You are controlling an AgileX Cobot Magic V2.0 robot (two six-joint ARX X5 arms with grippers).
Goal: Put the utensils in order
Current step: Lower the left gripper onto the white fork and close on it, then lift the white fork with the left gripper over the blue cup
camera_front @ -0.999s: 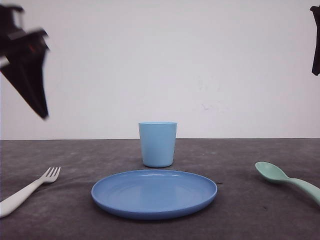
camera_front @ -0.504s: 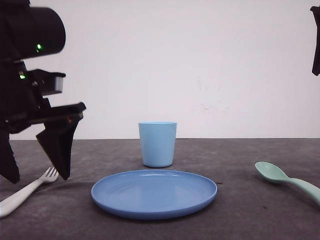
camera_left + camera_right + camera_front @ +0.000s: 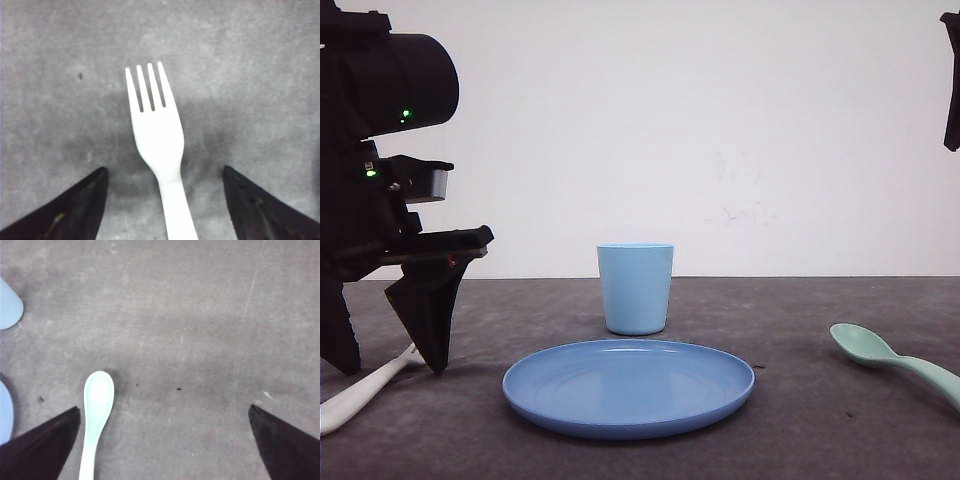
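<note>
1. Fork (image 3: 157, 140), small, white plastic, four tines: lies flat on the grey worktop (image 3: 800, 420) at its left side, left of the plate. In the front view its handle (image 3: 355, 395) runs toward the near left corner, and the tines are hidden behind a gripper finger.
2. Left gripper (image 3: 385, 350): lowered over the fork, fingers spread wide. In the left wrist view the two dark fingertips (image 3: 75, 212) stand on either side of the fork's neck, apart from it, nothing pinched.
3. Spoon (image 3: 890, 360), pale mint-green plastic, oval bowl: lies on the worktop at the right side, well apart from the plate, handle running toward the right edge. In the right wrist view its bowl (image 3: 98, 390) lies just beside one fingertip.
4. Right gripper (image 3: 165, 440): fingers spread wide above the worktop, holding nothing; a dark part of that arm (image 3: 952, 80) shows at the upper right edge of the front view.
5. Plate (image 3: 628, 385), round, blue: centre of the worktop, nothing on it.
6. Cup (image 3: 635, 288), light blue: upright, just behind the plate.
</note>
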